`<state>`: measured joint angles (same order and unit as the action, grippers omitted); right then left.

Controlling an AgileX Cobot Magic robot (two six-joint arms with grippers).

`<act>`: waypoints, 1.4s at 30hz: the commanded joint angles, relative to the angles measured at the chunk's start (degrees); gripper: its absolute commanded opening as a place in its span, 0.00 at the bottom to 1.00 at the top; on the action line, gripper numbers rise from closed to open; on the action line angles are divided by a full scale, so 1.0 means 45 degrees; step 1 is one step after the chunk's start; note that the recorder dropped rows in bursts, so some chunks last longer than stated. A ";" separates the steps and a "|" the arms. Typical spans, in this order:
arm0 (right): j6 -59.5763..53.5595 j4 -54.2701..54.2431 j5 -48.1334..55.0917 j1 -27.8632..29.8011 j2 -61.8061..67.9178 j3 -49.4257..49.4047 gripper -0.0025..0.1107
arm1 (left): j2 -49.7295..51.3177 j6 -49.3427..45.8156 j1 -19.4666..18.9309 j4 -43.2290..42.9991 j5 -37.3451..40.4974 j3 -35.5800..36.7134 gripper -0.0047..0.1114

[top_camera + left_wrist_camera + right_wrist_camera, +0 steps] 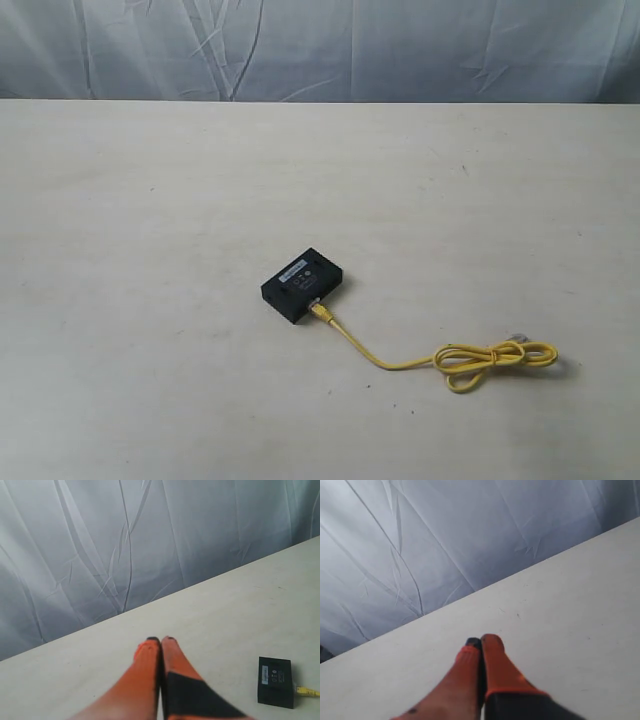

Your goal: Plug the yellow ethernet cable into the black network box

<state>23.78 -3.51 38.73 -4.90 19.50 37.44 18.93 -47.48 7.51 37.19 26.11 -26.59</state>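
The black network box (pixel 302 285) lies flat near the middle of the pale table, pale label up. The yellow ethernet cable (pixel 400 361) has one plug seated in the box's side (pixel 317 308). From there it trails right to a loose coil (pixel 492 360) with the clear free plug (pixel 518 337) beside it. The left wrist view also shows the box (pixel 274 681) and the plugged cable end (pixel 306 691). My left gripper (pixel 160 640) is shut and empty, hanging above the table away from the box. Nothing sits between the fingers of my shut right gripper (pixel 481 640). Neither arm appears in the exterior view.
A creased grey-blue cloth backdrop (pixel 320 45) hangs behind the table's far edge (pixel 320 101). The bare tabletop (pixel 150 200) spreads around the box and cable.
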 commanded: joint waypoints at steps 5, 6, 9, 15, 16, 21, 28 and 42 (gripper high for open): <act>-0.2598 0.1292 -0.0060 0.0203 -0.0620 -0.0538 0.02 | -0.0064 0.0078 0.0004 -0.0010 -0.0100 0.0059 0.04; -0.3156 0.1292 -0.0172 0.0203 -0.0817 -0.0796 0.02 | -0.0064 0.0078 0.0004 -0.0010 -0.0100 0.0059 0.04; -0.4200 0.1292 -0.0719 0.0203 -0.1475 -0.1795 0.02 | -0.0064 0.0078 0.0004 -0.0010 -0.0100 0.0059 0.04; -0.4871 0.1292 -0.1097 0.0181 -0.2436 -0.3439 0.02 | -0.0064 0.0078 0.0004 -0.0010 -0.0100 0.0059 0.04; -0.4871 0.1292 -0.1138 0.0181 -0.2523 -0.3668 0.02 | -0.0064 0.0078 0.0004 -0.0010 -0.0100 0.0059 0.04; -0.4871 0.1181 -0.1852 -0.0149 -0.3148 -0.4640 0.02 | -0.0064 0.0078 0.0004 -0.0010 -0.0043 0.0059 0.04; -0.4849 0.1088 -0.2260 -0.0742 -0.4333 -0.5933 0.02 | -0.0064 0.0078 0.0004 -0.0010 -0.0070 0.0059 0.04; -0.4822 0.0504 -0.3836 -0.0708 -0.4333 -0.8321 0.02 | -0.0064 0.0078 0.0004 -0.0010 -0.0070 0.0059 0.04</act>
<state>2.32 -0.59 23.84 -8.08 0.35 1.28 18.93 -47.39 7.51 37.19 26.11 -26.59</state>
